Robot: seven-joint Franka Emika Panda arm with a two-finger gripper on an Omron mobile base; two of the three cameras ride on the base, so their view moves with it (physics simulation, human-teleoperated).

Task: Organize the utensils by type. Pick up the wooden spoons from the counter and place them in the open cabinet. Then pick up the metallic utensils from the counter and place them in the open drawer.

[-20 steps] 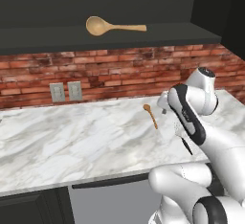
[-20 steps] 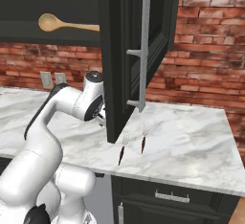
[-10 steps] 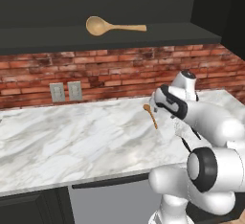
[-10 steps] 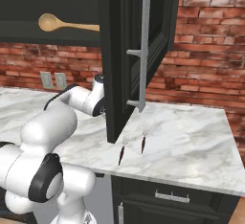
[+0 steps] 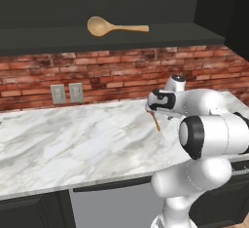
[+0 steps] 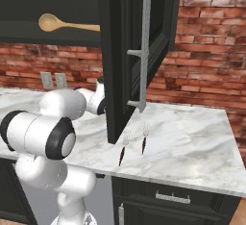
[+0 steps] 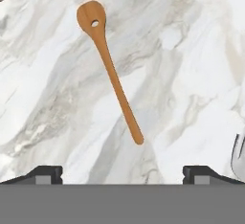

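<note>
We saw the small wooden spoon [image 7: 111,73] lying ahead of the gripper [image 7: 122,173], centred betw. its tips. Its handle pointed back at us, tilted a bit; jaws were spread wide, holding nothing.

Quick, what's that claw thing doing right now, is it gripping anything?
Gripper: open, holding nothing, above the small wooden spoon on the counter.
</note>
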